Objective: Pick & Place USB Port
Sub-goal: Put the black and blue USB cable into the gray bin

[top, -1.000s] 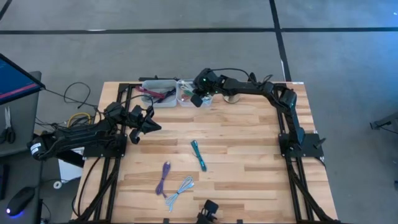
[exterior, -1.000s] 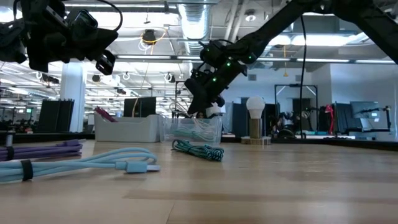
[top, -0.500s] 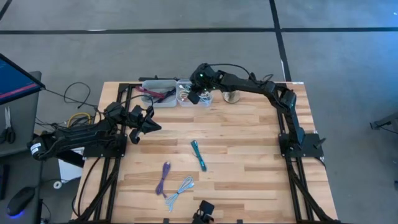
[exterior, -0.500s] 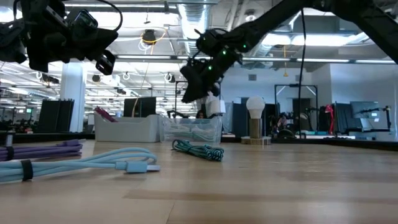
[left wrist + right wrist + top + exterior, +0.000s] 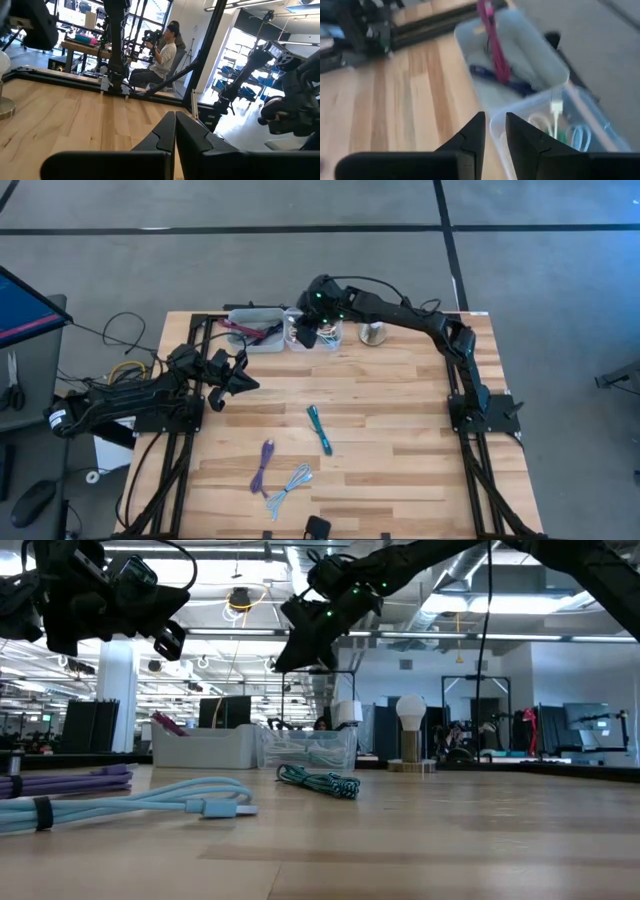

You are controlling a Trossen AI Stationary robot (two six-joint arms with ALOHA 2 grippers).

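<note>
Three bundled cables lie flat on the wooden table: a teal one [image 5: 319,428] [image 5: 318,781], a purple one [image 5: 264,465] [image 5: 62,781] and a light blue one [image 5: 290,488] [image 5: 140,802]. At the far edge stand a grey bin [image 5: 255,328] [image 5: 520,55] with a pink cable in it and a clear bin [image 5: 312,336] [image 5: 570,130] holding white and light cables. My right gripper [image 5: 309,332] [image 5: 494,125] hovers above the clear bin's left part, fingers a narrow gap apart, holding nothing. My left gripper [image 5: 238,376] [image 5: 175,122] waits shut at the table's left side.
A small white lamp-like globe on a round base [image 5: 374,334] [image 5: 411,730] stands right of the clear bin. Black frame rails [image 5: 200,350] run along the table's left and right edges. Bare wood lies between the bins and the cables. A seated person [image 5: 162,52] shows in the room beyond.
My right gripper has risen and moved toward the table's far-left, from the near side of the clear bin to a spot above it by the grey bin. The cables and my left arm have kept still.
</note>
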